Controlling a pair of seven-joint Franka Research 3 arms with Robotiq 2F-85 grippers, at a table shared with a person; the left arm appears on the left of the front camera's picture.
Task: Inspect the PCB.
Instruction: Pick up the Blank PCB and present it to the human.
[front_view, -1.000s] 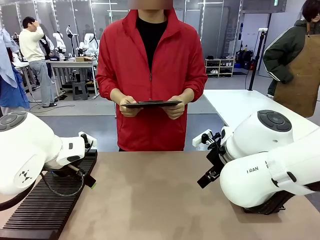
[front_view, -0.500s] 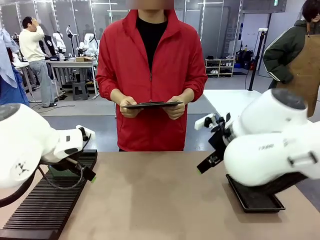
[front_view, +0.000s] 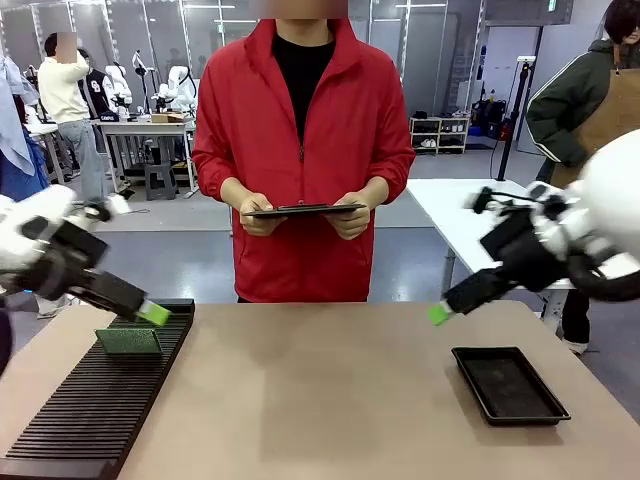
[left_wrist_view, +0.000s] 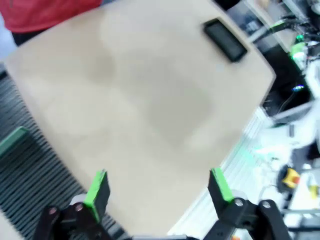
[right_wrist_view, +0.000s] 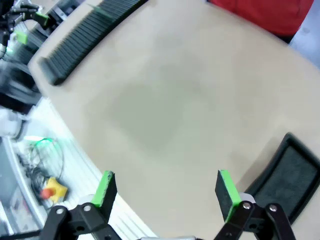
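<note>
left gripper (left_wrist_view: 159, 184): jaws spread wide, nothing between the green pads, over bare tan table (front_view: 320, 410). in the front view it hangs at centre left, high above the table, well clear of the pcb (front_view: 128, 342), which stands in a slot of the black ribbed rack (front_view: 80, 425) at lower left. right gripper (right_wrist_view: 166, 186): jaws just as wide and empty, at centre right, above and left of the black tray (front_view: 508, 385) at lower right. at the far edge of the table a person (front_view: 300, 120) in a red jacket holds a dark tablet (front_view: 303, 209); behind are a grey floor and other workbenches.
</note>
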